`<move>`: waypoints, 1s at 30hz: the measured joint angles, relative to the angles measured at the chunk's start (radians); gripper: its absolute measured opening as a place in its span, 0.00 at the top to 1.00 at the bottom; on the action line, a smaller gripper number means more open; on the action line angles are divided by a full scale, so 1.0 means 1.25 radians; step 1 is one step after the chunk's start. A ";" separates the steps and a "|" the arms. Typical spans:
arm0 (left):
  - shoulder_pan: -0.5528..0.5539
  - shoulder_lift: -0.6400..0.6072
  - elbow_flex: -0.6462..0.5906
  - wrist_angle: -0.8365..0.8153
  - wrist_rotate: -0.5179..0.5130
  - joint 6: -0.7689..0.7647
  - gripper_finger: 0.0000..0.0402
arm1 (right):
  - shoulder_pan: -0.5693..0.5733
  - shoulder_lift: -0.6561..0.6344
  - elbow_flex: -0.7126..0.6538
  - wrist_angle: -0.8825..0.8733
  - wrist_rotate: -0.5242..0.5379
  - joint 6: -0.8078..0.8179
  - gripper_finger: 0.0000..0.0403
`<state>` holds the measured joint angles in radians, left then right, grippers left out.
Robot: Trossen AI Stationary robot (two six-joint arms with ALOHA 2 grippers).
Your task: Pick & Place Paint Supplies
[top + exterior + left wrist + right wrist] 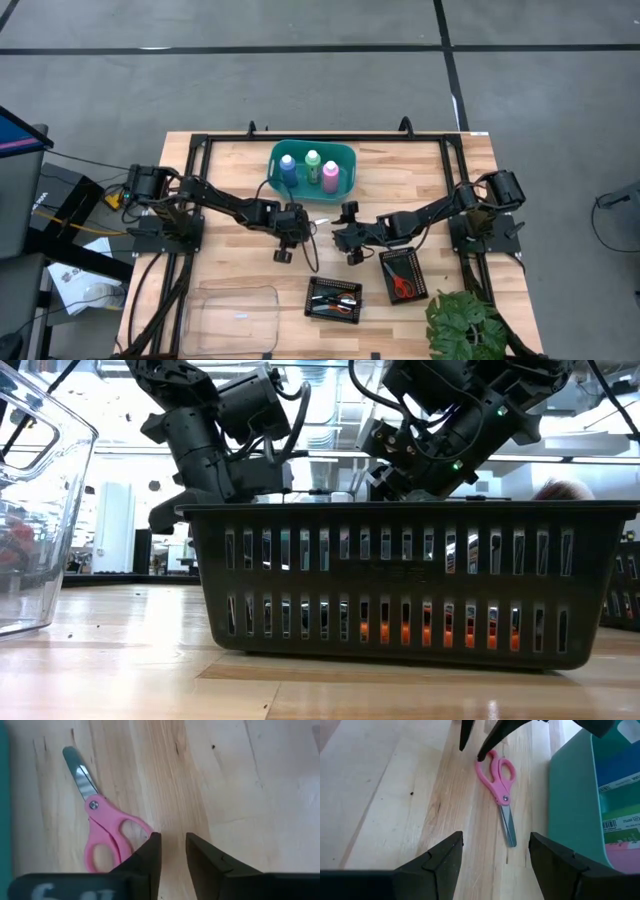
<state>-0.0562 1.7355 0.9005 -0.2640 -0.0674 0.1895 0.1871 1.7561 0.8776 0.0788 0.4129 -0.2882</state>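
Observation:
Pink-handled scissors (102,835) lie flat on the wood beside the teal basket (276,160); the right wrist view shows them too (497,780). My left gripper (172,851) hangs over the table centre, open by a narrow gap, just beside the handle loops. My right gripper (495,847) is part open and faces the blade end from the opposite side, short of it. Blue (288,168), green (312,163) and pink (331,176) bottles stand upright in the basket. Red-handled scissors (402,286) lie in a black mesh tray. My left gripper points down at the table, with one fingertip (154,840) right at the outer rim of a pink handle loop (142,826). I cannot tell whether it touches the loop. The scissors lie flat on the wood.
Two black mesh trays (333,312) (413,262) sit near the front edge; one of them fills the low view (400,650). A clear plastic tub (235,318) is at the front left and a green plant (470,325) at the front right. The pink-handled scissors lie between the grippers.

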 joint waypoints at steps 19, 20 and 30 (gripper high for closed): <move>0.014 0.076 0.006 0.009 -0.016 -0.013 0.94 | 0.000 0.000 0.000 -0.013 0.000 0.000 0.47; 0.014 0.076 0.006 0.008 -0.017 -0.017 0.97 | 0.000 0.000 0.000 -0.013 0.000 0.000 0.47; -0.018 0.067 0.000 0.020 -0.081 -0.033 0.99 | 0.000 0.000 0.000 -0.013 0.000 0.007 0.47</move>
<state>-0.0786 1.8187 0.9009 -0.2389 -0.1685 0.1489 0.1875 1.7561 0.8776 0.0631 0.4126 -0.2790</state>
